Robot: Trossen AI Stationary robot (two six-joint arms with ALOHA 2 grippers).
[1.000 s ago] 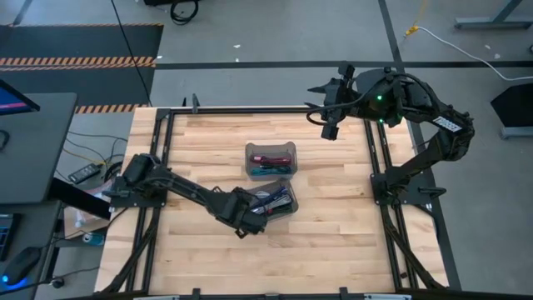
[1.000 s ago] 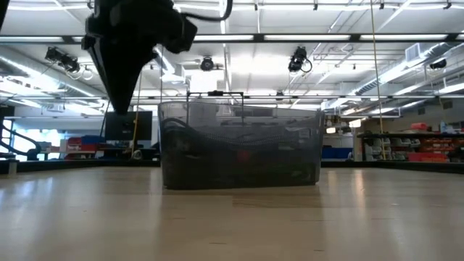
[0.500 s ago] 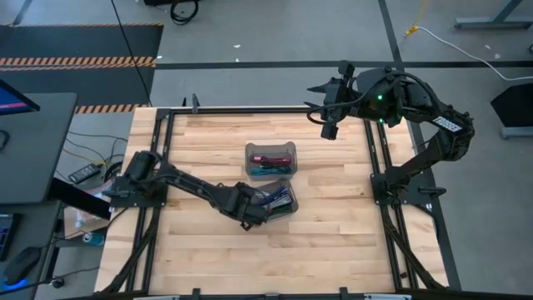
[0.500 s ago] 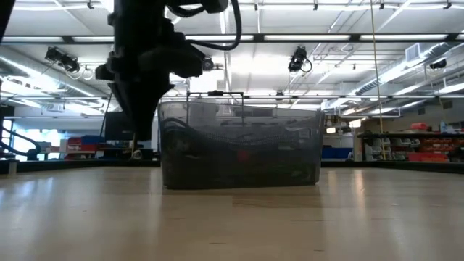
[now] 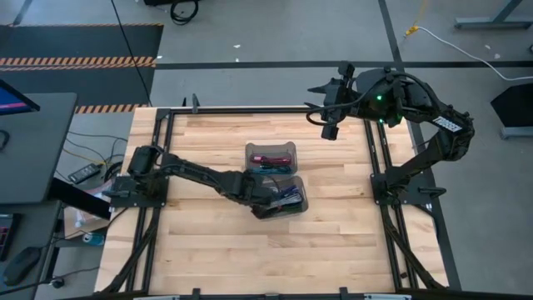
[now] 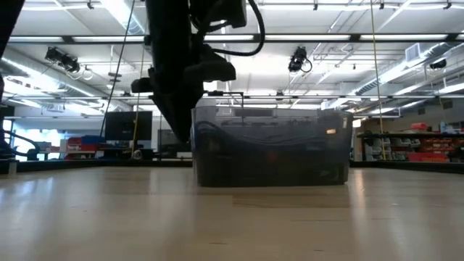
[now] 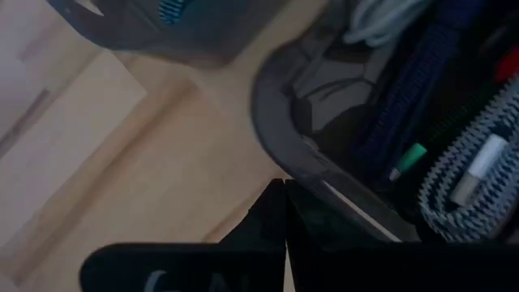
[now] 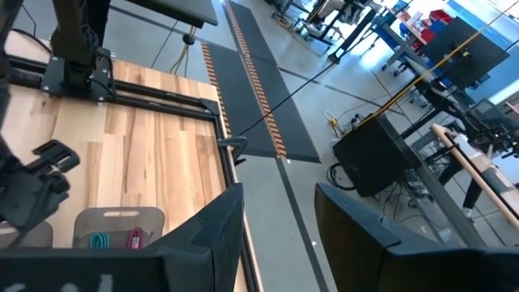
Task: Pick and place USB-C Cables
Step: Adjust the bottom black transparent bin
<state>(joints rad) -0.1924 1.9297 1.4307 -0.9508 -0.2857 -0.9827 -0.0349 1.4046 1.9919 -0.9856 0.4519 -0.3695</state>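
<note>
Wood table: bare around centre.
Bins: two, far bin, near bin.
Left gripper: fingers together at near bin's edge.
Right gripper: fingers apart, upper right.

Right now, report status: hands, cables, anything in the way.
Left hand shut, empty, against near bin rim. Right hand open, parked high at far edge. Cables in both bins. Far bin close behind.

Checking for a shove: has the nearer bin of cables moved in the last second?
Yes. The nearer bin slid toward the right arm's side, no longer aligned under the far bin, with the shut left gripper against it.
</note>
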